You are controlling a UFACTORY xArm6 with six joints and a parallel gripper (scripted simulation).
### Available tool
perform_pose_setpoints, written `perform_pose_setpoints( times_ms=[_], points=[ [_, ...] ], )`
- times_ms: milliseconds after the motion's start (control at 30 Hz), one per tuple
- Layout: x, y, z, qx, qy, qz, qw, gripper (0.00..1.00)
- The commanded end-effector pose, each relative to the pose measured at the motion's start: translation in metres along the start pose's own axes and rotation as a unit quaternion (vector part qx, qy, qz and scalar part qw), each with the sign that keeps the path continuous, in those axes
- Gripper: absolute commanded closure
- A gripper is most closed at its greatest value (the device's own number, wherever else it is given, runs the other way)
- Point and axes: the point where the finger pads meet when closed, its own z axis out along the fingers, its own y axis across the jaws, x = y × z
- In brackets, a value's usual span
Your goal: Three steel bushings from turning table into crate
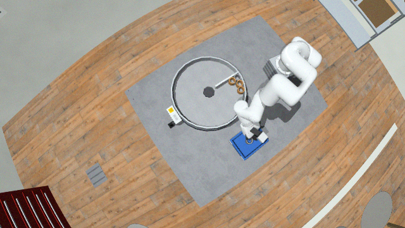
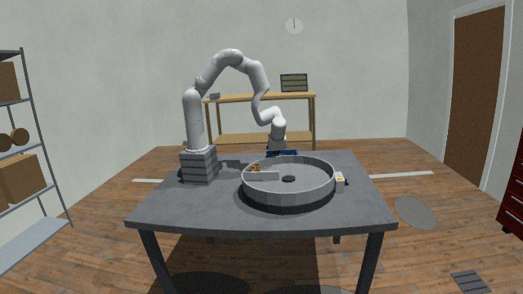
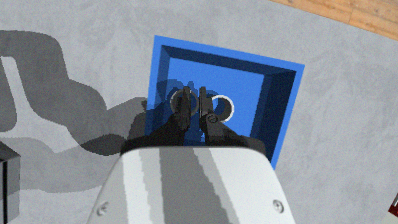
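My gripper [image 3: 194,95] hangs low over the blue crate [image 3: 227,95], its fingers a small gap apart with nothing between them. Two steel bushings lie on the crate floor: one [image 3: 176,101] partly under the left finger, one [image 3: 222,108] just right of the right finger. Whether another lies hidden under the fingers I cannot tell. In the overhead view the gripper [image 1: 250,140] is above the crate [image 1: 247,146], beside the turning table [image 1: 209,93]. Three brass bushings [image 1: 236,85] sit on the turning table by its white bar. No steel bushing shows on the turning table.
The arm's base block [image 2: 198,164] stands at the table's back left. A white control box [image 1: 173,114] sits at the turning table's rim. The rim [image 2: 288,185] rises between the table's front and the crate [image 2: 282,153].
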Motion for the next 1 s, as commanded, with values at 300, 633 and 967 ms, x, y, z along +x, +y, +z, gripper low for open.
perform_pose_setpoints(
  times_ms=[300, 633, 967],
  points=[
    [0.013, 0.001, -0.016, -0.001, 0.0, -0.001, 1.0, 0.89],
    [0.038, 0.002, -0.045, -0.001, 0.0, -0.001, 1.0, 0.89],
    [0.053, 0.002, -0.063, -0.001, 0.0, -0.001, 1.0, 0.89]
  ],
)
